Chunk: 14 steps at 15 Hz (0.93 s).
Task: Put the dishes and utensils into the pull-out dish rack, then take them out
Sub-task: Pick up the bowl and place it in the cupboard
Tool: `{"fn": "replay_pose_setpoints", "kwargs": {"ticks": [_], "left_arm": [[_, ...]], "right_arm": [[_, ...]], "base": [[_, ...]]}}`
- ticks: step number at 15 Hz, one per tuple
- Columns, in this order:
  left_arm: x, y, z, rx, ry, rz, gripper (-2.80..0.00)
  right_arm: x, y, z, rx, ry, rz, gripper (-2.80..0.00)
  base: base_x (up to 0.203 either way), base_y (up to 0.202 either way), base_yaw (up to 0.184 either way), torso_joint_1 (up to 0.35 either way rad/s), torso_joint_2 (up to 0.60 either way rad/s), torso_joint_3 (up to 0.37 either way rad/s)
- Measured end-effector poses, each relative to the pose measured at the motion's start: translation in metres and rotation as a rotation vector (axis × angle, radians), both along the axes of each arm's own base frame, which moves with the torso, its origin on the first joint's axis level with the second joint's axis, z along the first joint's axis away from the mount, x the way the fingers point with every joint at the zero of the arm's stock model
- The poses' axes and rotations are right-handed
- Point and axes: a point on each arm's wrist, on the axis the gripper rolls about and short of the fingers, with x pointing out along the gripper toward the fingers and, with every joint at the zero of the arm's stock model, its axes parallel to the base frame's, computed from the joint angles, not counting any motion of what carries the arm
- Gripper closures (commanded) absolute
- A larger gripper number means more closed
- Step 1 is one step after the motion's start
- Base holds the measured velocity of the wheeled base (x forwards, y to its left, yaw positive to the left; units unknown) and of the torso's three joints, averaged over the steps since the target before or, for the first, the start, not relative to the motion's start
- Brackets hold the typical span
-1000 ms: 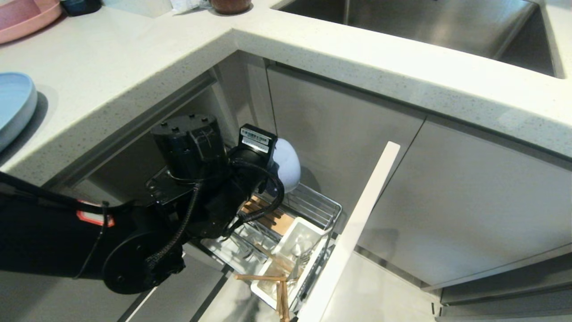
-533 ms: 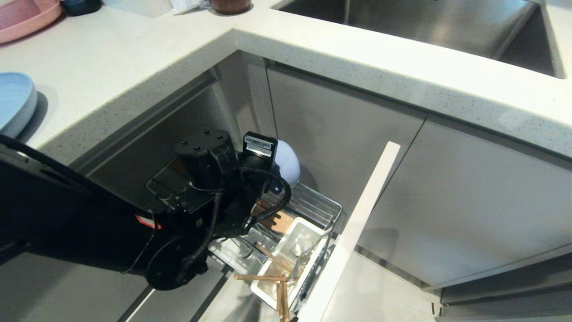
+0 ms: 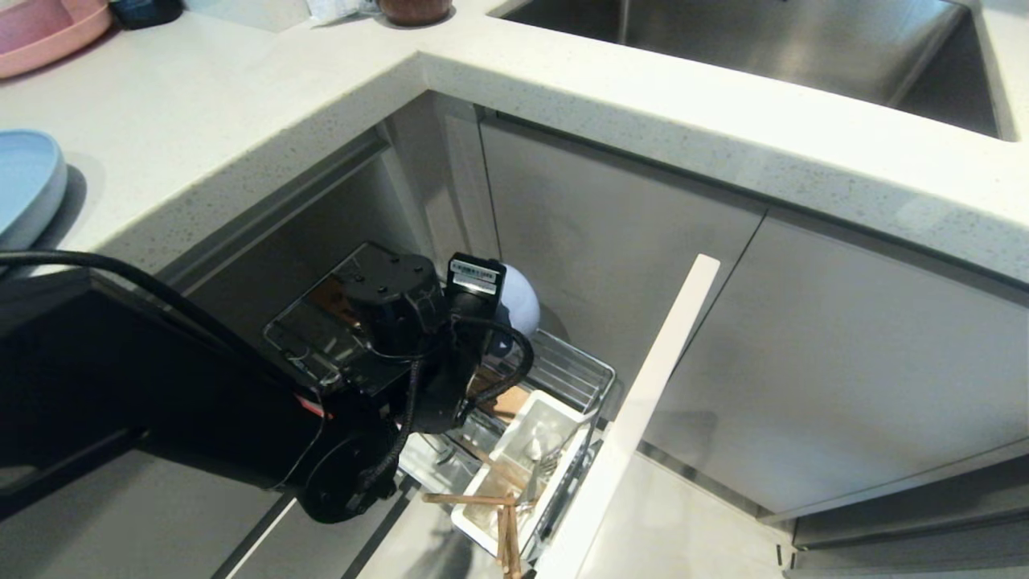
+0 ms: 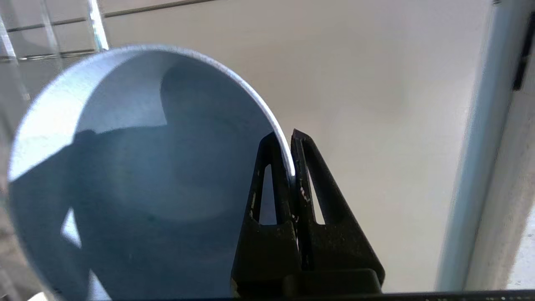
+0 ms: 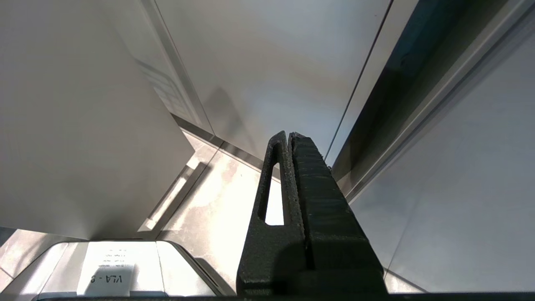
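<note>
Nearest the camera in the head view, a pair of long light-wood chopsticks [image 3: 505, 527] juts out of the white plastic utensil cup [image 3: 526, 458] at the front of the narrow chrome wire pull-out dish rack [image 3: 575, 371], with the silver metal fork [image 3: 550, 463] standing in the same cup. The rack hangs on a tall pale cabinet front [image 3: 643, 402] that stands pulled out from the grey cabinets.

Just behind the cup, the black left arm reaches down over the rack from the left. Its left end effector [image 4: 292, 154] is clenched on the rim of the small round light-blue matte bowl [image 4: 138, 179], one finger inside the rim and one outside. The bowl is tipped on its side, mouth toward the wrist camera, and is held above the rear part of the rack; in the head view its pale rounded back [image 3: 521, 301] shows past the wrist. Whether it touches the wires cannot be told.

The right end effector [image 5: 289, 138] hangs parked low beside the cabinet fronts above the tiled floor, its fingers pressed together on nothing.

Farther back, on the pale speckled desk [image 3: 241, 104], the wide shallow light-blue matte plate [image 3: 24, 185] lies at the left edge, a pink plate [image 3: 40, 32] beyond it, and a steel sink [image 3: 764, 48] to the right.
</note>
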Motion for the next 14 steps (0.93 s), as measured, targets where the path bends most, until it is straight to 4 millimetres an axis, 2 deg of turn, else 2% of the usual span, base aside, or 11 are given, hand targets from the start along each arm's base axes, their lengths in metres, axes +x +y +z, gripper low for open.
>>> {"fn": "replay_pose_setpoints", "kwargs": {"ticks": [14], "left_arm": [[0.008, -0.007, -0.026, 0.003, 0.039, 0.009, 0.00]], "right_arm": [[0.000, 0.000, 0.000, 0.000, 0.000, 0.000, 0.00]], "base": [[0.000, 0.000, 0.000, 0.000, 0.00, 0.000]]}}
